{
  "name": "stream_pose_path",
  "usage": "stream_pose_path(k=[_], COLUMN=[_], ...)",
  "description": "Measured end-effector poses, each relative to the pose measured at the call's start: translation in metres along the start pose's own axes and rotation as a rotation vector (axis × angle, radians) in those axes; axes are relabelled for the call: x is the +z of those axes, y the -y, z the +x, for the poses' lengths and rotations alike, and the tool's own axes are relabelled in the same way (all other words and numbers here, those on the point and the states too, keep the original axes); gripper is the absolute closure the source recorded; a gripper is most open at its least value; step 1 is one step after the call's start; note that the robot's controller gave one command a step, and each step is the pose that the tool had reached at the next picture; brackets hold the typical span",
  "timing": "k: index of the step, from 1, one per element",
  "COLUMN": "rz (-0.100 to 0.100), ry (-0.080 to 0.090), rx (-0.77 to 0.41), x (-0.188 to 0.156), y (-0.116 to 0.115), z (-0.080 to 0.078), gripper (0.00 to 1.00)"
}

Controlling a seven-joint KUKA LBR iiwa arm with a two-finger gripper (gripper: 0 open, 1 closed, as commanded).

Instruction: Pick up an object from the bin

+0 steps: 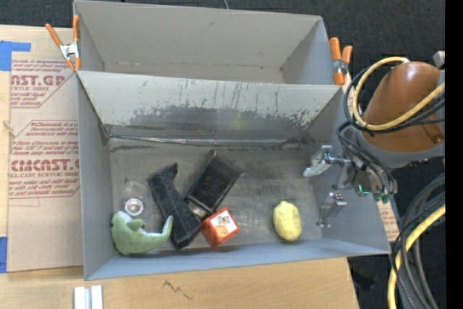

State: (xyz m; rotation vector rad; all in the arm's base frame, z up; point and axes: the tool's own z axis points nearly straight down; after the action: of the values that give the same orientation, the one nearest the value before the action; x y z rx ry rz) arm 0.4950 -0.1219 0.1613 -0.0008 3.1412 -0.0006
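My gripper point(325, 189) hangs over the right end of the bin, close to the right wall, open with nothing between its fingers. Nearest to it is a yellow lemon-shaped lump point(287, 220), lying on the bin floor just left of and below the fingertips, apart from them. Further left an orange-red cube with white marks point(219, 226) rests by the front wall.
A black flat box point(212, 183) and a black angled piece point(173, 207) lie side by side in the middle-left. A green soft toy point(136, 235) sits in the front left corner, with a small clear round cap point(133, 208) behind it.
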Motion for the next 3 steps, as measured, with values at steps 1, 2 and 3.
stream_pose_path(k=[1,2,3], rz=[0.001,-0.003,0.005], ry=[0.001,0.002,-0.004], rx=[-0.090,-0.304,-0.471], x=[0.014,0.036,0.060], y=[-0.034,-0.048,-0.089], z=[0.001,-0.019,-0.016], gripper=[0.00,0.00,0.00])
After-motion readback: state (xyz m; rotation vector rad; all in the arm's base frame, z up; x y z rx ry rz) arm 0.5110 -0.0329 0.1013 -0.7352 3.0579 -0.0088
